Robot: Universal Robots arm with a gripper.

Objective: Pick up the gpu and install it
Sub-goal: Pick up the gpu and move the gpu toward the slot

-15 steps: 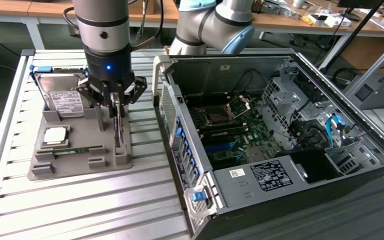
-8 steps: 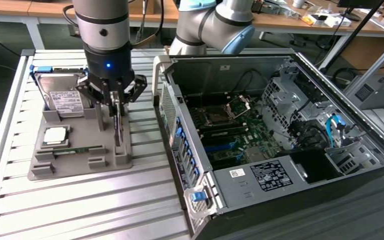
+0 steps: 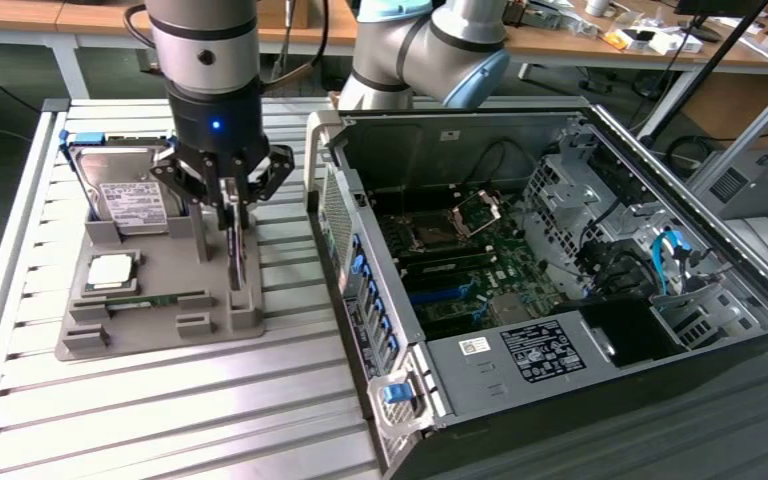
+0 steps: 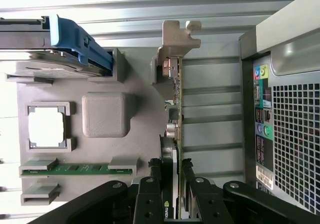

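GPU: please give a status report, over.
Gripper shut on gpu. Card upright on edge, at grey holder. Hard drive stands close beside.

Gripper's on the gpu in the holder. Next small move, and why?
Probably a short straight lift. The gripper looks closed across the gpu, which stands on edge with its lower edge in the grey holder. Sideways travel toward the open case could bind it in the slot.

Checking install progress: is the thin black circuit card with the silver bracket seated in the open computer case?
No, the thin black circuit card stands on edge in the grey plastic holder outside the open computer case.
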